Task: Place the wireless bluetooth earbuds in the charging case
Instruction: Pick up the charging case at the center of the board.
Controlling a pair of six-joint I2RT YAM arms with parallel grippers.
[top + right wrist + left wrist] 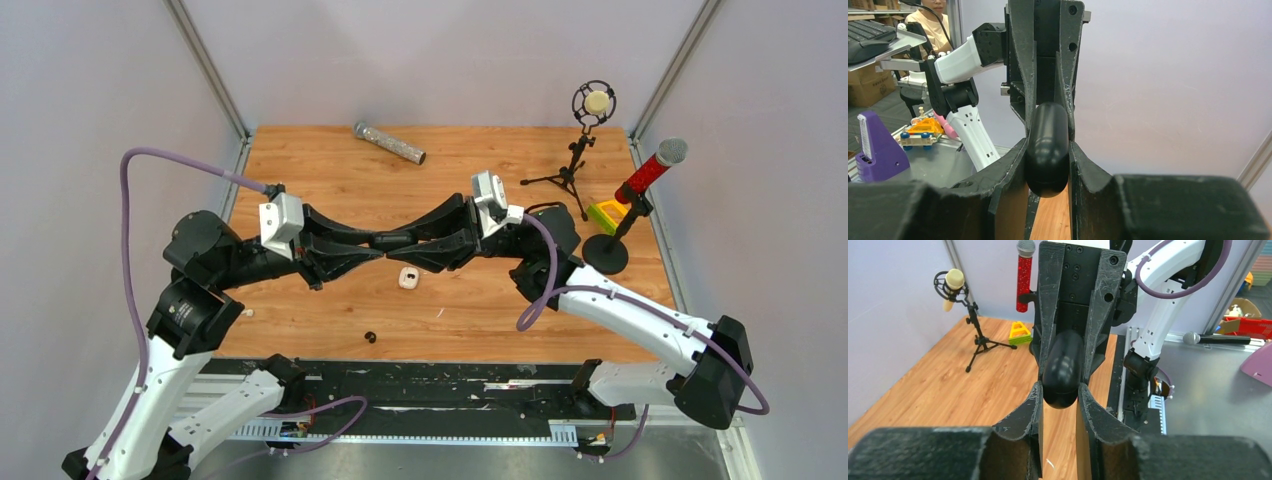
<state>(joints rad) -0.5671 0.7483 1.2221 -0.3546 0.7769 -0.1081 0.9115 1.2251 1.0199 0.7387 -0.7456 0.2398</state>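
Note:
A glossy black oval charging case [1063,371] hangs above the table between both grippers, which meet tip to tip. My left gripper [1061,388] presses both pads against one end of it. My right gripper [1048,150] is shut on the other end of the case [1048,142]. From above, the case shows between the left gripper [372,246] and right gripper [402,244]. Two things lie on the wood below: a small white case just under the fingertips, and a small black earbud [370,337] near the front edge.
A silver glitter microphone [390,143] lies at the back. A cream microphone on a tripod [592,104], a red microphone on a round-base stand [648,172] and a yellow-green toy [607,213] stand at the right. A black rail [430,385] runs along the near edge.

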